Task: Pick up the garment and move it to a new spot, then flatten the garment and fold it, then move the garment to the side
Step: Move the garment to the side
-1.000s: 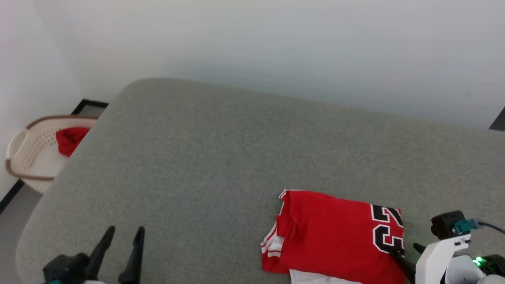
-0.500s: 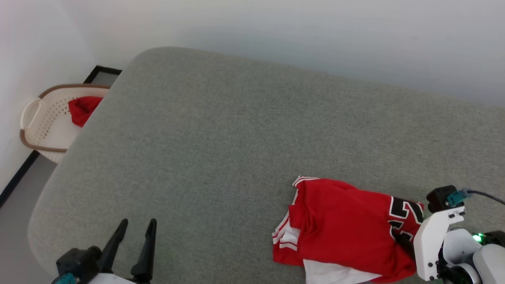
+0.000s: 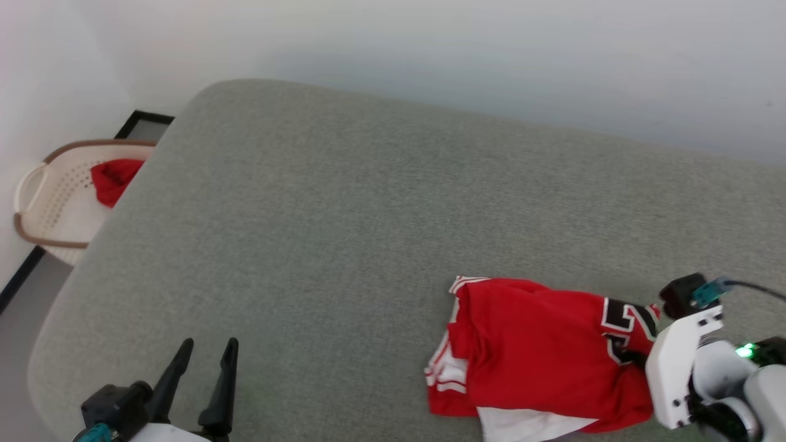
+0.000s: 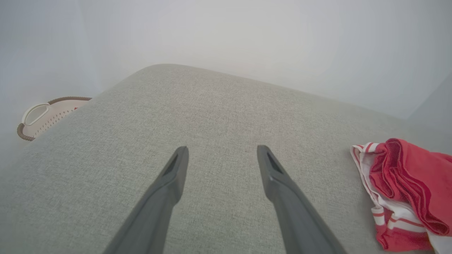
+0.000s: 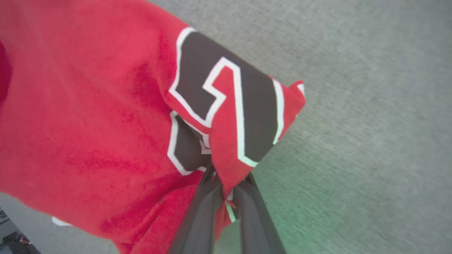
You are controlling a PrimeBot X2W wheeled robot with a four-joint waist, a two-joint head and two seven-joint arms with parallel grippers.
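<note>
Basket (image 3: 34, 212): far left, on the floor beside the table's left edge, pale with a brown rim, partly hidden by the table.
Cloth (image 3: 110, 179): small, plain red, lying in the basket against the side nearest the table.
My left end effector (image 3: 209, 341): low at the left, over the table's near edge. Its two dark fingers are spread wide with nothing between them. In my left wrist view the bare grey table shows in the gap.
Table (image 3: 344, 209): grey fabric top with a rounded far-left corner, a pale wall behind it.
Garment (image 3: 540, 350): on the table's near right part, well apart from my left end effector. It is folded into a rough block, red side up. White, striped sleeve trim pokes out at its left edge and a white panel shows at its near edge. The black, white-outlined number sits at its right end, which is pulled up and creased.
My right end effector (image 5: 227, 181): at the garment's right end, fingers closed on a pinched fold of red cloth just below the number. In the head view the white wrist housing covers the fingertips.
Light (image 3: 745, 352): green, lit on my right arm at the far right.
</note>
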